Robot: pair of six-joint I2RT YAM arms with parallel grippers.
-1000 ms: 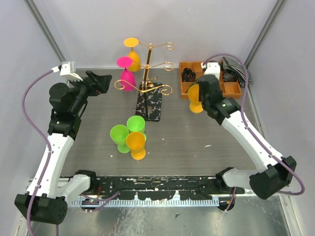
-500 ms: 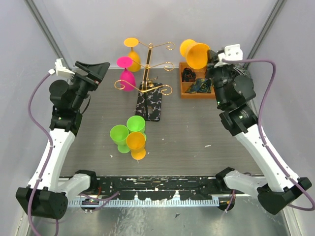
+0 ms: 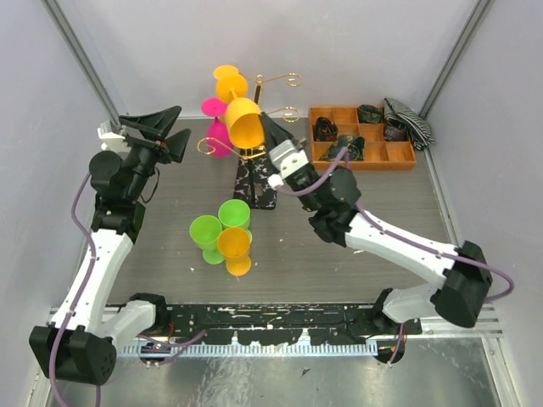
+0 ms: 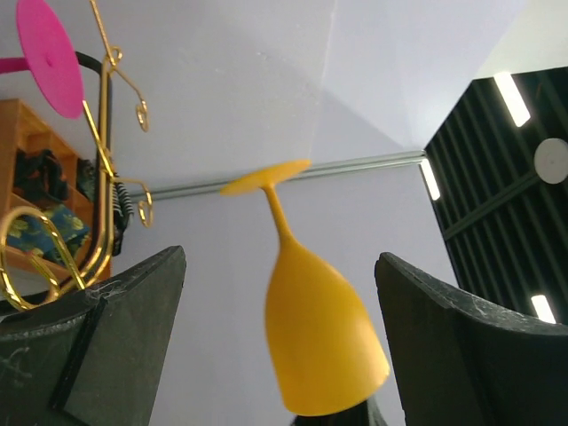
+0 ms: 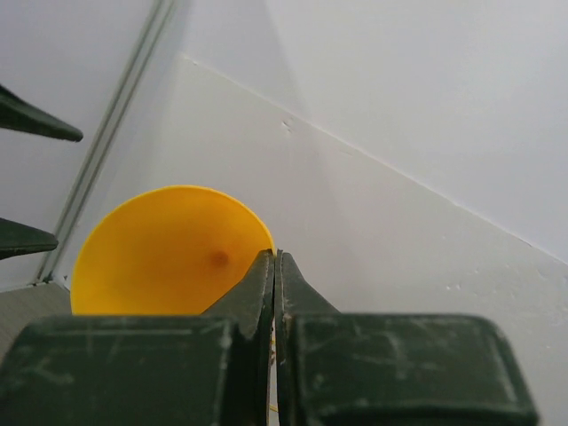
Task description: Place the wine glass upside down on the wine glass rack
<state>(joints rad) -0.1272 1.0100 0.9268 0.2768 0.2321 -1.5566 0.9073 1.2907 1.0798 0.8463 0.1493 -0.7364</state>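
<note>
**Orange wine glass held up at the gold rack**

The right gripper (image 3: 265,125) is pinched closed on the rim of the orange wine glass (image 3: 242,123). In its own wrist view the two fingers meet tightly at the edge of the bowl.

The glass is in the air, off the bench (image 3: 382,203), close against the upper part of the rack (image 3: 256,185). It sits just right of the pink glass (image 3: 217,129), which hangs from a curled arm, and just below a second orange glass (image 3: 229,85) hung higher up. From above, the held glass overlaps the gold pole, so I cannot tell whether they touch. In the left wrist view its foot is at the top and its bowl below, and the foot is apart from the gold arms at the left of that picture.

The left gripper (image 3: 170,127) is spread wide with nothing in it. It is raised to the left of the rack and points toward it.

Nearer the arms, two green glasses (image 3: 206,231) and another orange one (image 3: 235,244) stand bunched together on the bench. An orange tray (image 3: 365,165) with dark items in its compartments sits at the far right.
</note>
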